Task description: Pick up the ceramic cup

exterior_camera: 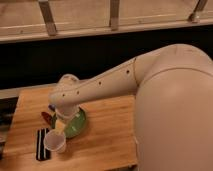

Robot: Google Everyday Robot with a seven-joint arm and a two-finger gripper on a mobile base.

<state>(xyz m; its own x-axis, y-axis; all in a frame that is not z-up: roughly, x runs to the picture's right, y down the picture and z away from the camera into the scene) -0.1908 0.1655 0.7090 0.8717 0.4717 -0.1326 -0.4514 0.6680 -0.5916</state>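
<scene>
The ceramic cup [55, 141] is small, white and round, standing upright on the wooden table [105, 135] near its front left. It sits just in front of the left edge of a green plate [76, 125]. My arm reaches in from the right, and my gripper [60, 126] hangs below the wrist, directly above and slightly behind the cup, over the plate's left edge. The gripper's tip looks close to the cup's rim; I cannot tell whether it touches.
A black striped flat object [42, 144] lies just left of the cup. A red item [46, 117] and a blue item [51, 107] lie behind, partly hidden by the wrist. The table's left edge [14, 120] is near. My arm body fills the right side.
</scene>
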